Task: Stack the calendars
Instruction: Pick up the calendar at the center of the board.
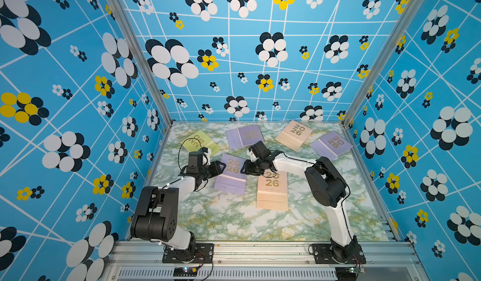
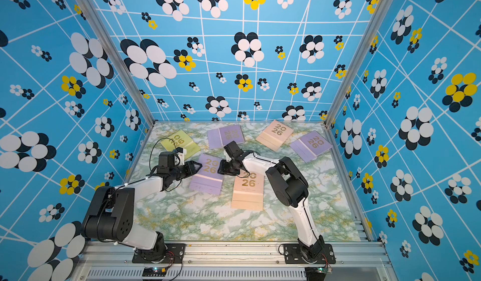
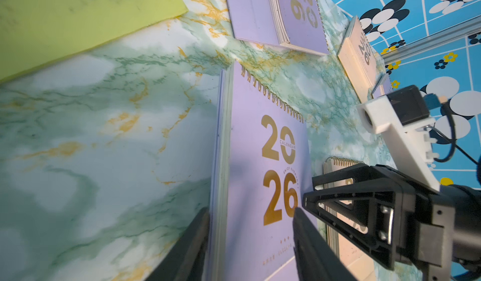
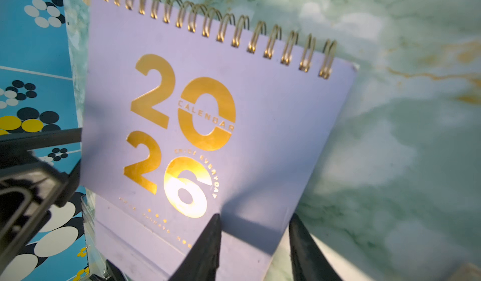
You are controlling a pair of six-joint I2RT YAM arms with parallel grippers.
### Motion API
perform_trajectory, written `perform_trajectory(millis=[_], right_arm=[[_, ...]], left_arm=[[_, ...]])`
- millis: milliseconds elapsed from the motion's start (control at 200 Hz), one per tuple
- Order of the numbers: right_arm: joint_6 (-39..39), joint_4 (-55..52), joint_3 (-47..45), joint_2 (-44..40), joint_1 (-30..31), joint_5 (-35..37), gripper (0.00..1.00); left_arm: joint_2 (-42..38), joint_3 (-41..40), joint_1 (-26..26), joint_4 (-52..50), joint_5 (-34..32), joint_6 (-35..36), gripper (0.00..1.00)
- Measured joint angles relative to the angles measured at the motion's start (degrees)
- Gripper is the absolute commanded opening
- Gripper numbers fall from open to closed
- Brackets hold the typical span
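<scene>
Six calendars (image 2: 208, 180) lie spread singly over the green-marbled surface (image 1: 234, 222), all flat with the gold "2026" facing up. Along the back, going from the robot's left to its right, are a yellow-green calendar (image 1: 199, 143), a back lilac calendar (image 1: 244, 136), a back peach calendar (image 1: 294, 134) and, nearest the right wall, a right lilac calendar (image 1: 330, 143). Closer to the arms sit the middle lilac calendar (image 1: 230, 182) and, just beside it on the right, a front peach calendar (image 1: 272, 191).

Both arms reach in low toward the middle lilac calendar from opposite sides. The left pincer (image 1: 222, 167) is at its left edge. Seen from the left wrist, its two prongs stand roughly half apart and straddle that edge, one prong (image 3: 307, 240) over the lilac cover beside the "26", the other over bare marble. The right pincer (image 1: 243, 169) is at the opposite edge, close to the ring-bound end of the front peach calendar. Seen from the right wrist, its prongs are parted too, one (image 4: 208, 240) over the cover below the "6", the other past the edge. Neither pair is closed on the calendar, and I cannot tell whether any prong actually touches it. In the right wrist view the cover throws a dark shadow onto the marble along its right side, but I cannot say whether that side has left the surface
</scene>
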Motion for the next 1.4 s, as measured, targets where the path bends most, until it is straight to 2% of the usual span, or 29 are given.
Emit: perform_trajectory(millis=[105, 220, 250, 635, 735, 1059, 1269, 1399], right_arm=[[-0.9, -0.6, 0.3, 0.0, -0.1, 0.0, 0.43], [-1.6, -0.9, 1.0, 1.0, -0.3, 0.1, 0.43], [-1.8, -1.0, 1.7, 1.3, -0.4, 0.0, 0.43], [-5.3, -1.9, 5.7, 3.3, -1.4, -0.3, 0.43], [-6.4, -1.5, 6.5, 3.6, -1.3, -1.2, 0.43], [-8.3, 0.0, 7.1, 3.7, -0.9, -3.1, 0.44], [-8.3, 1.3, 6.3, 3.1, -1.0, -3.5, 0.47], [-7.3, 4.3, 1.0, -1.0, -1.9, -4.8, 0.49]], left_arm=[[-0.3, 0.0, 0.1, 0.2, 0.7, -0.2, 0.45], [-0.5, 0.0, 0.1, 0.4, 1.4, -0.2, 0.44], [-0.5, 0.0, 0.1, 0.4, 1.3, -0.1, 0.40], [-0.5, 0.0, 0.4, -0.6, 4.3, 0.3, 0.42], [-0.5, 0.0, 0.3, -0.8, 6.2, 0.3, 0.38], [-0.5, 0.2, 0.0, -1.6, 8.1, -1.1, 0.00], [-0.9, 0.2, 0.1, -2.0, 8.1, -1.6, 0.00], [-2.7, 0.2, 0.2, -2.2, 9.6, -1.5, 0.00]])
